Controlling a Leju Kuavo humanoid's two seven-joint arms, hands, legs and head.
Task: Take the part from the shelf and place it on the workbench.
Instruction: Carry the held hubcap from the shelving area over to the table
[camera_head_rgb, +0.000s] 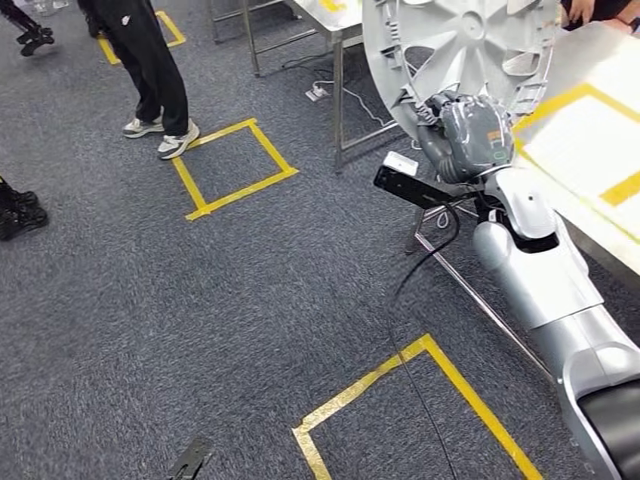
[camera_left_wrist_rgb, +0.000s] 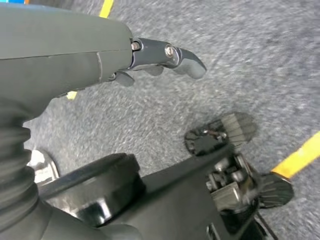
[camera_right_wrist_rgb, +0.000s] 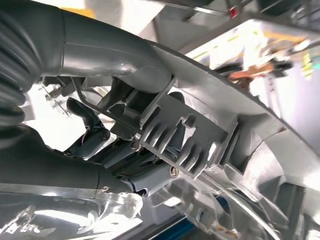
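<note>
A: Nearest us in the head view, at about five o'clock, we have our own right arm (camera_head_rgb: 558, 300), silver, reaching up toward one o'clock

B: And at its end we see the right hand (camera_head_rgb: 469, 135), wrapped in clear film, gripping the part (camera_head_rgb: 460, 50), a round grey wheel cover with spokes. It is held tilted on edge in the air, its lower rim in the hand

A: In the right wrist view we find the thumb and dark fingers (camera_right_wrist_rgb: 88, 116) closed around a ribbed clip on the back of the part (camera_right_wrist_rgb: 211, 110), so that hand is clamped on it

B: Where does the part sit against the counter (camera_head_rgb: 596, 150)?

A: The counter lies at two o'clock, pale, with yellow tape lines on top. The part hangs just beside its near edge, toward twelve o'clock; we cannot tell whether it touches the surface

B: The left hand (camera_left_wrist_rgb: 113, 55) we see in the left wrist view, above grey carpet (camera_left_wrist_rgb: 264, 60). Its fingers (camera_left_wrist_rgb: 177, 57) stretch out with nothing in them

A: On the carpet we note a yellow tape square (camera_head_rgb: 230, 168) at eleven o'clock and another (camera_head_rgb: 423, 400) at six. A person in black trousers and pale shoes (camera_head_rgb: 162, 128) stands at ten o'clock beside the far square. A metal table frame (camera_head_rgb: 336, 90) stands at twelve o'clock
</note>
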